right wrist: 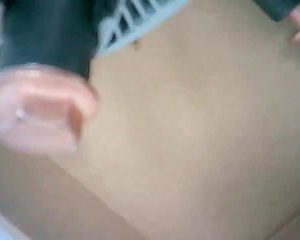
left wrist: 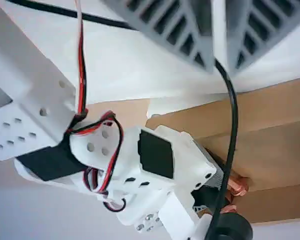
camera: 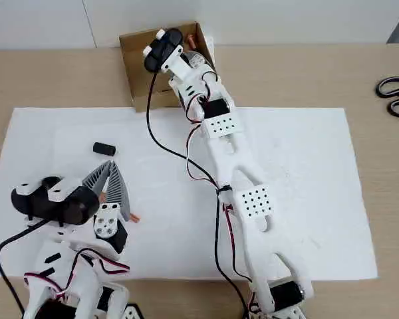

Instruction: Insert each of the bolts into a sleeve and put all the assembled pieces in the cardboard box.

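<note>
Bolt [right wrist: 37, 105] in sleeve [right wrist: 45, 35], pinched in right jaws over cardboard box [right wrist: 190, 130] floor, left jaws pressed together

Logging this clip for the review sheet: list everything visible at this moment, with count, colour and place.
cardboard box: one, brown, at the far side of the table, beyond the paper.
loose sleeve: one, black, lying on the paper ahead of the left gripper.
assembled pieces: at least two, black sleeves with orange bolt heads, within the cardboard box, one close by the right gripper.
small orange piece: one, on the paper beside the left gripper; likely a bolt.
paper: one sheet, white, over the middle of the table.
scissors: one pair, black handles, at the table's right edge.
table: one, light wood.
left gripper: grey, over the paper's near left part.
right gripper: on a white arm stretched across the paper, inside the cardboard box.
</note>
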{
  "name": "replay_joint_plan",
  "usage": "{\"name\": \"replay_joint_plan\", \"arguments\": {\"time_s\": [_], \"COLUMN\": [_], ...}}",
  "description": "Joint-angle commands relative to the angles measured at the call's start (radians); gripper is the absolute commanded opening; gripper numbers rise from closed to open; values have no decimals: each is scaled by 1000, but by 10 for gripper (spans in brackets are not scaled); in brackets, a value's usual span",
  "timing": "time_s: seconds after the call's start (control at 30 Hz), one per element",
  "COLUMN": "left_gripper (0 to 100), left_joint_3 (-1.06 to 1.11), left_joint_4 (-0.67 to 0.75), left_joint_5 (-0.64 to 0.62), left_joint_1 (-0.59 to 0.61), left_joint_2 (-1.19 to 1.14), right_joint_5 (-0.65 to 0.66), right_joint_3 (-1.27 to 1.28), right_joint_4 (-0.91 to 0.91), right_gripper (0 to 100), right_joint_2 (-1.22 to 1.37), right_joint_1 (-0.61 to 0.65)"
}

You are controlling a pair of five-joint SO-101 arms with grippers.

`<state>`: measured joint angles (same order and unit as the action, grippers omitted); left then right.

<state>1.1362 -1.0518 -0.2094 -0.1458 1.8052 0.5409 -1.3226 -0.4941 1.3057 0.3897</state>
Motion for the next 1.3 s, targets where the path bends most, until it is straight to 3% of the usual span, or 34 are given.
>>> {"name": "replay_joint_plan", "arguments": {"time_s": [0.0,0.13,0.37,0.8,0.93,1.03,1.13,1.27], "left_gripper": [7,7,7,7,7,7,7,7], "left_joint_3": [1,1,1,1,-1,-2,-2,-2], "left_joint_4": [0,0,0,0,0,17,69,95], "left_joint_5": [2,2,2,2,2,2,2,2], "left_joint_1": [5,5,5,6,6,8,61,126], "left_joint_2": [9,9,9,9,9,9,9,9], "right_joint_5": [8,9,138,161,140,-31,-213,-333], "right_joint_3": [-71,-68,-31,-34,-199,-376,-365,-344], "right_joint_4": [51,74,73,81,54,-134,-423,-782], "right_gripper": [5,14,160,159,158,158,158,159], "right_joint_2": [-21,-19,-18,-27,-28,-33,-137,-348], "right_joint_1": [-7,-1,24,42,48,84,131,189]}}
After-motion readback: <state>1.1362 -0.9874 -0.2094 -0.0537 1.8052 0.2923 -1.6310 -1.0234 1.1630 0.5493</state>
